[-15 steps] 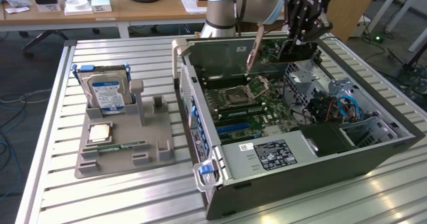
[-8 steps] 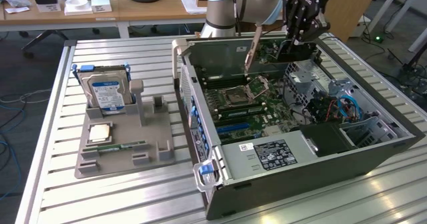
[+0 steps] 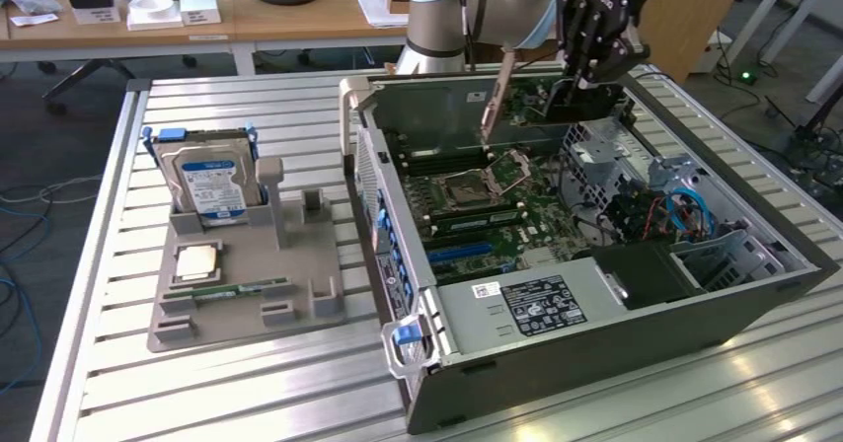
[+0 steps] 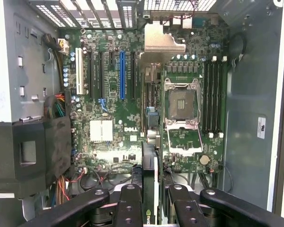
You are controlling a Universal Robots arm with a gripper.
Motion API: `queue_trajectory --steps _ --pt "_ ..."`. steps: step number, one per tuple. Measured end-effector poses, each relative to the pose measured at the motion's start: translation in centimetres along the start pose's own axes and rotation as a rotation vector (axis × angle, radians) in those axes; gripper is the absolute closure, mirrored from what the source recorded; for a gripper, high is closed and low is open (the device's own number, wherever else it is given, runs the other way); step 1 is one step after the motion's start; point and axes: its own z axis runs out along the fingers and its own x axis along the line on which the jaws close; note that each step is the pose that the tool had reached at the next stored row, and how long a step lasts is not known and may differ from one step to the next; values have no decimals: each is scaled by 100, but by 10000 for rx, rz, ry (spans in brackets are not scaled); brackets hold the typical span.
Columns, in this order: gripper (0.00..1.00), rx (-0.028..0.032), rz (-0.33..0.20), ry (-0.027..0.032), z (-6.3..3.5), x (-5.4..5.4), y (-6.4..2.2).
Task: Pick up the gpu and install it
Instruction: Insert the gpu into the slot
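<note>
We see the gripper closed on the gpu. Its fingers press on the card's two flat faces, so the card hangs on edge, as thin as a blade. We judge this grip is chosen so that the contact edge faces down at the board and can enter a slot lengthwise. In the exterior view the card hangs high above the CPU socket, over the open computer case and well clear of the board, so it is carried and not yet seated. Its silver bracket hangs from the end toward the slotted rear wall, on the exterior view's left of the socket. That seems to us the right way round, since a bracket belongs at those openings. In the wrist view the card's edge runs parallel to the blue slot, between that slot and the socket. From this height we cannot tell which slot it truly hangs over. Well apart from the socket, outside the case, a hard drive stands upright in a grey holder.
</note>
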Motion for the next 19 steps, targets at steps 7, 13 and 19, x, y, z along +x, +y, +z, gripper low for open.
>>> queue_trajectory --steps 7,13,19 --pt "74 0 6 0 -1 1 70" --pt "74 0 7 0 -1 1 83" --pt "74 0 7 0 -1 1 90"
